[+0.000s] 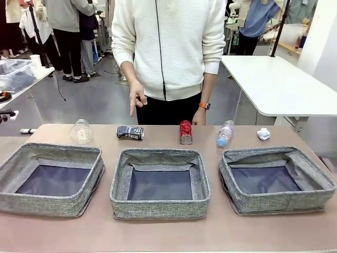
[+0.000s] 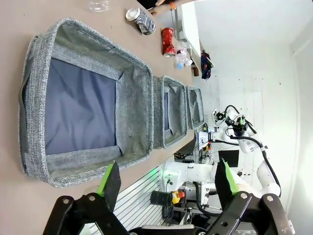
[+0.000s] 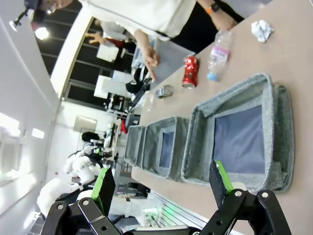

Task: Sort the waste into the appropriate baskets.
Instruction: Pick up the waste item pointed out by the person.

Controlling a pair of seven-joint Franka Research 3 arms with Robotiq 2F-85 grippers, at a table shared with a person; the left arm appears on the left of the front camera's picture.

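Three grey woven baskets stand in a row: left basket (image 1: 50,179), middle basket (image 1: 159,182), right basket (image 1: 276,179), all with bare dark bases. Behind them lie a clear crumpled container (image 1: 81,132), a crushed black-silver can (image 1: 130,132), a red soda can (image 1: 186,132), a clear bottle with a blue cap (image 1: 225,133) and a white paper ball (image 1: 264,134). My left gripper (image 2: 168,183) hangs open beside the left basket (image 2: 83,98). My right gripper (image 3: 161,183) is open beyond the near side of the right basket (image 3: 239,137). Both hold nothing.
A person in a white sweater stands at the far side, one hand (image 1: 137,100) pointing down toward the crushed can, the other (image 1: 199,117) behind the red can. A second white table (image 1: 279,87) stands at the back right.
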